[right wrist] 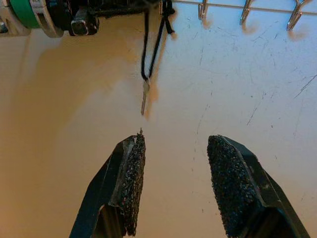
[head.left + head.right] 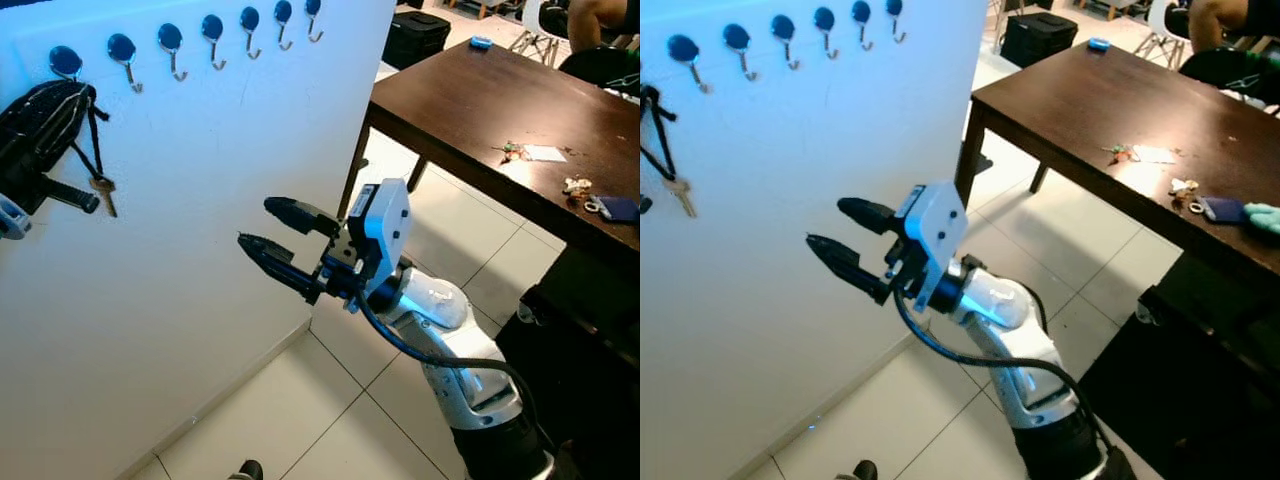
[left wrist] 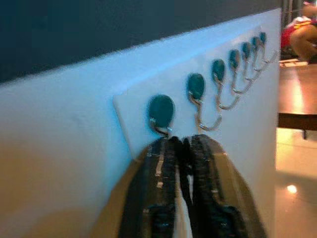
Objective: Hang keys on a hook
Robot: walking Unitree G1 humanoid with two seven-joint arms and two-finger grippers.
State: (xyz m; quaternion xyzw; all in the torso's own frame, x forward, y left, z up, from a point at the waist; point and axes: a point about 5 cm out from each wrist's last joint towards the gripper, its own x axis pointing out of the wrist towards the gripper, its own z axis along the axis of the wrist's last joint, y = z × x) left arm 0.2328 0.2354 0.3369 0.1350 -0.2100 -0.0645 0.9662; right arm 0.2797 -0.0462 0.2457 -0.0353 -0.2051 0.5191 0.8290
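A row of several blue-capped metal hooks (image 2: 170, 40) runs along the white wall board. My left gripper (image 2: 72, 100) is raised at the leftmost hook (image 2: 66, 62) and is shut on the black cord (image 2: 92, 140) of the keys. A brass key (image 2: 105, 192) dangles from the cord against the wall. In the left wrist view the shut fingertips (image 3: 181, 144) sit just under the first hook's blue cap (image 3: 161, 111), with the cord between them. My right gripper (image 2: 255, 225) is held out lower down, facing the wall, open and empty, below the hanging key (image 1: 144, 96).
A dark wooden table (image 2: 480, 100) stands to the right with small keys and a paper (image 2: 525, 152) and a blue thing (image 2: 481, 42) on it. A person (image 2: 600, 20) sits behind it. A black bag (image 2: 415, 35) lies on the tiled floor (image 2: 350, 400).
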